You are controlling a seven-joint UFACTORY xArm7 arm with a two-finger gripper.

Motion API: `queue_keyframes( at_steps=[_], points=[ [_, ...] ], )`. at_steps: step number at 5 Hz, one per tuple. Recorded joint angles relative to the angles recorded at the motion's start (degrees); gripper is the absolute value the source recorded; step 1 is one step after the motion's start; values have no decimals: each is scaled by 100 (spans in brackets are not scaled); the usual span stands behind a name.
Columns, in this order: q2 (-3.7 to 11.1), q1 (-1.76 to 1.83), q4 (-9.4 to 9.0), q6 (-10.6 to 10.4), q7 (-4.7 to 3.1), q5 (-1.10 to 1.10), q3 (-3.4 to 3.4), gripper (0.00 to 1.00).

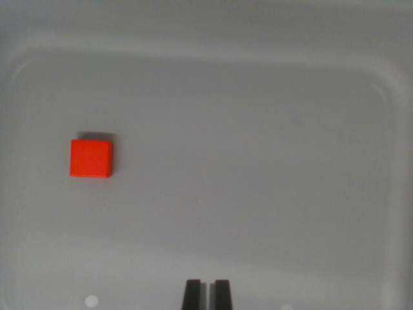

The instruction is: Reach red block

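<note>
Red block point(91, 159) is the task thing, but biggest first: a grey tray point(271, 161) fills almost the whole wrist view, pale and matte, with a raised rim that runs along the top and curves down at both upper corners. Its floor is plain, with only a soft glare near the top edge.

The red block lies flat on the tray floor, in the wrist view's left half, a bit above mid height. Square top face, bright orange-red, edges roughly square to the frame. A thin dark shadow shows along its top and right sides. Nothing touches it.

Gripper point(206, 294) pokes in at the bottom edge, near the centre. Two dark fingertips point(191, 295) show, upright and parallel, with just a narrow sliver of tray between them, so nearly pressed together and pinching nothing. It sits well apart from the block, lower and toward the wrist view's right of it.

Smallest: a pale round spot point(91, 301) on the tray floor by the bottom edge, below the block.
</note>
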Motion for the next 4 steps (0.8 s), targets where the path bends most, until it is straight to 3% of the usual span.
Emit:
queue_keyframes(
  at_steps=[4],
  points=[
    [37,11,-36,-73,-1,-2,9,0]
  ],
)
